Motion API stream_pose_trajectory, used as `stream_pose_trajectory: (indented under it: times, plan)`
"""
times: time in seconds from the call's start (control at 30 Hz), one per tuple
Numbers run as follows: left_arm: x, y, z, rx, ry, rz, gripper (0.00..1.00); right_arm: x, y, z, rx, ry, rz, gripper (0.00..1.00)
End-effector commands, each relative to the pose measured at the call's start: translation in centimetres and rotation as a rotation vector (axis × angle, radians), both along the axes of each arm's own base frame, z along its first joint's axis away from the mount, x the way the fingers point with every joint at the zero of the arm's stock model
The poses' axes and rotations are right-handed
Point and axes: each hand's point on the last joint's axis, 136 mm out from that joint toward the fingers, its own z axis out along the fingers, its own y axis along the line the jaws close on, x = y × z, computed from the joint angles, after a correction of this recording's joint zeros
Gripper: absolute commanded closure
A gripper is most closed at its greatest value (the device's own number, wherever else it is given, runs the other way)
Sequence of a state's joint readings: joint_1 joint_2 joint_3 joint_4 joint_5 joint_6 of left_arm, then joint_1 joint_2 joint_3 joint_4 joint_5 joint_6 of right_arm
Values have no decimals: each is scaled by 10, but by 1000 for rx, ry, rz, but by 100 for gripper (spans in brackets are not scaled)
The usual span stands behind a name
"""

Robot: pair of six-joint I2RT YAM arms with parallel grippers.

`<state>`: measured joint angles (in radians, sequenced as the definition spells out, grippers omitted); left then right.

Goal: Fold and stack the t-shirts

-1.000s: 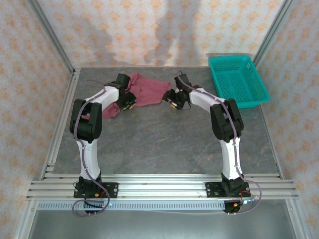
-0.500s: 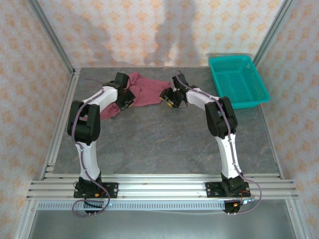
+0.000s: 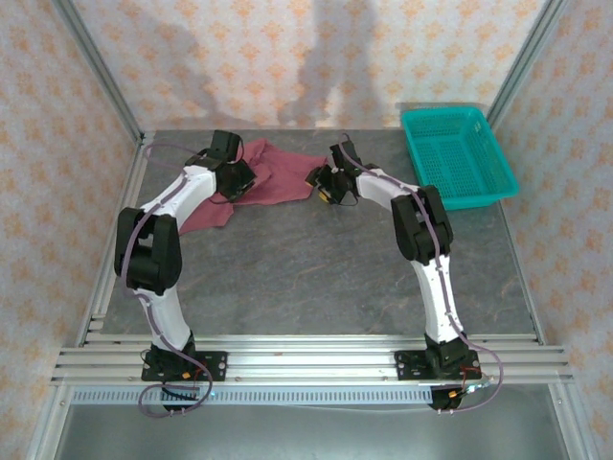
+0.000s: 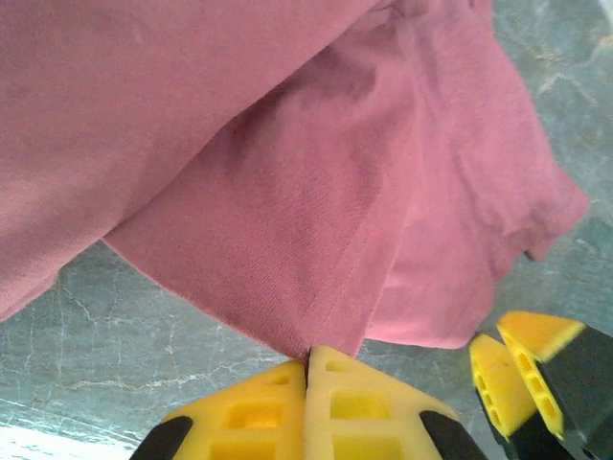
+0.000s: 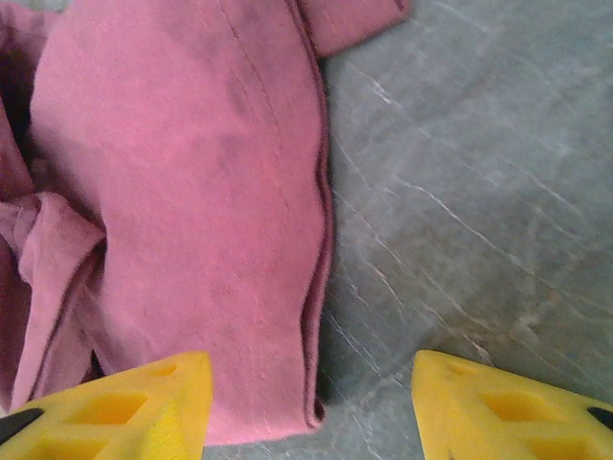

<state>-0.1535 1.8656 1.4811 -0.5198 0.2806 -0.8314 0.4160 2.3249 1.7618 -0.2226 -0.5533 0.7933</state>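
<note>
the left arm [image 3: 165, 314] and right arm [image 3: 442, 299] wear white shells on the links and black housings at the joints, with thin purplish cables [image 3: 172, 147] looping alongside. the left gripper [image 4: 308, 362] and right gripper [image 5: 311, 383] have yellow moulded fingers [image 4: 369, 422] with rectangular recesses, and black mounts behind the jaws.

The maroon t-shirt [image 4: 287, 192] is soft, matt cloth, finely knit, with stitched hems. The table [image 3: 306, 268] is matt grey and stone-like, with pale veins. The right gripper [image 5: 311, 359] has smooth yellow plastic fingers [image 5: 124, 407]. The basket [image 3: 441, 112] is teal plastic mesh; the rails [image 3: 306, 359] are brushed metal.
</note>
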Motion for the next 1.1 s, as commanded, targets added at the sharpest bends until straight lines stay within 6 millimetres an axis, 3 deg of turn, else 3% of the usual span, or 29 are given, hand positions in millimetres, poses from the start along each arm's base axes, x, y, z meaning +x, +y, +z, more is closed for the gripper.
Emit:
stream_pose_trajectory:
  times: [0.0, 0.27, 0.33, 0.47, 0.5, 0.63, 0.77, 0.97, 1.07]
  plan:
    - [-6, -3, 31, 2, -66, -42, 100, 13, 5, -5, 1, -21, -31, 43]
    - [-26, 5, 85, 38, -162, -79, 100, 18, 32, -11, 25, -6, -13, 52]
    - [-31, 7, 96, 42, -182, -81, 100, 19, 36, -15, 23, 1, -16, 64]
    - [-44, 14, 117, 51, -211, -94, 100, 31, 36, -14, 2, -16, -37, 100]
    - [-47, 18, 123, 54, -221, -90, 100, 34, 32, -9, -15, -28, -49, 100]
    - [-62, 39, 148, 63, -270, -61, 100, 44, 5, 37, -63, -146, -96, 100]
    - [-78, 51, 169, 73, -308, -63, 100, 36, -36, 82, -134, -235, -109, 100]
    - [-101, 67, 177, 79, -315, -49, 100, 6, -97, 114, -246, -275, -126, 100]
    - [-108, 75, 188, 81, -340, -38, 100, -8, -118, 126, -237, -282, -143, 100]
